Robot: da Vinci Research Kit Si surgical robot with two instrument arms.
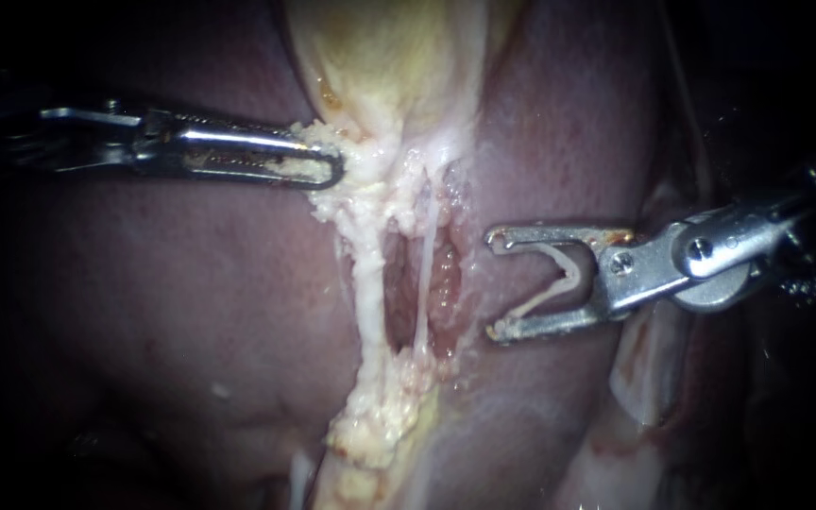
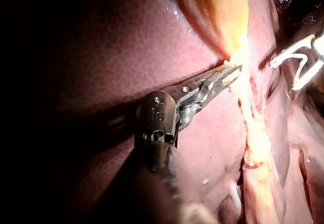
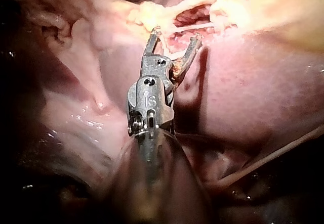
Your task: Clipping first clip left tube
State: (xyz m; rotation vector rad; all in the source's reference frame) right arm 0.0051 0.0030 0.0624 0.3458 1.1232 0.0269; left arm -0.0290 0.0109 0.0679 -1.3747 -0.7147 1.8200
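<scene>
My left instrument (image 1: pixel 328 165) comes in from the left, its jaws shut on the fatty tissue (image 1: pixel 356 161) at the neck of the yellowish gallbladder (image 1: pixel 389 57); the left wrist view shows the same hold (image 2: pixel 230 75). Below it run two tubes with a dark window between them: the thicker, fat-coated left tube (image 1: pixel 367 283) and the thin pale right tube (image 1: pixel 424 274). My right instrument (image 1: pixel 493 283) stands to the right of both tubes, touching neither. Its jaws are open with a pale V-shaped clip (image 1: pixel 559 279) seated inside. In the right wrist view its tips (image 3: pixel 175 35) sit just short of the window.
Dark red liver (image 1: pixel 191 283) surrounds the dissected strip on both sides. A lump of yellow fat (image 1: pixel 375 425) lies at the tubes' lower end. Pale folded tissue (image 1: pixel 654 378) lies under my right instrument's shaft.
</scene>
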